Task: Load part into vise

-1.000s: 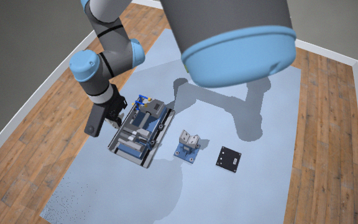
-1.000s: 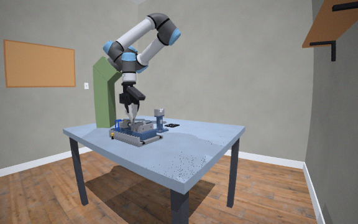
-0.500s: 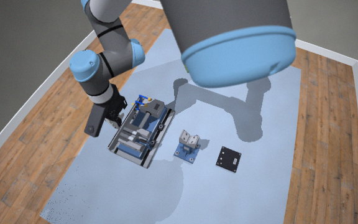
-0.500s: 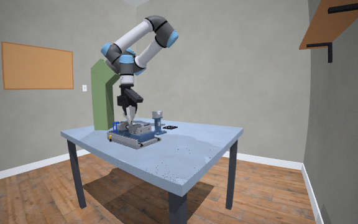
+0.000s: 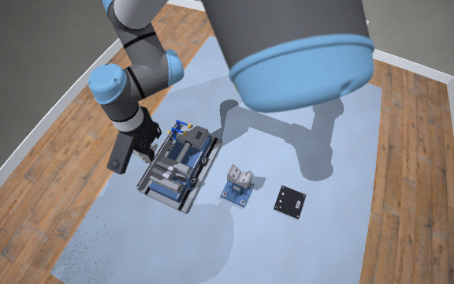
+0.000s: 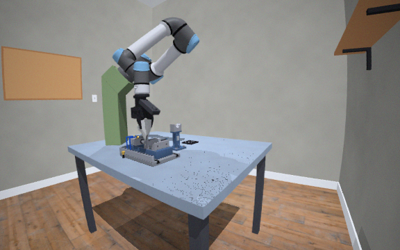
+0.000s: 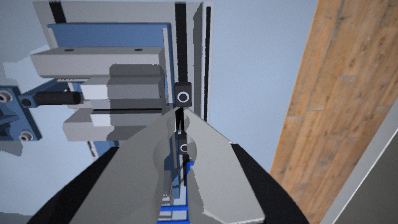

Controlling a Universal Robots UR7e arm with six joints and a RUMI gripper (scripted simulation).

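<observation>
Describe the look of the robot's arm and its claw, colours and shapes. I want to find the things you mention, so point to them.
The jointed arm [image 6: 148, 41] has smooth, tube-like links in pale grey and dark grey, thin black rings at the joints, and rounded light-blue end caps. The black-bodied claw [image 5: 150, 158] [image 6: 146, 138] [image 7: 181, 109] has two flat, pale grey fingers, tapering to points, each with a curved notch on its inner edge.

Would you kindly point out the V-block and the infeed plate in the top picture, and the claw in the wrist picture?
V-block [image 5: 245, 180]: top view, on one of its sloping faces.
Infeed plate [image 5: 288, 203]: top view, on its black upper surface.
Claw [image 7: 181, 109]: wrist view, where its fingertips meet.
</observation>
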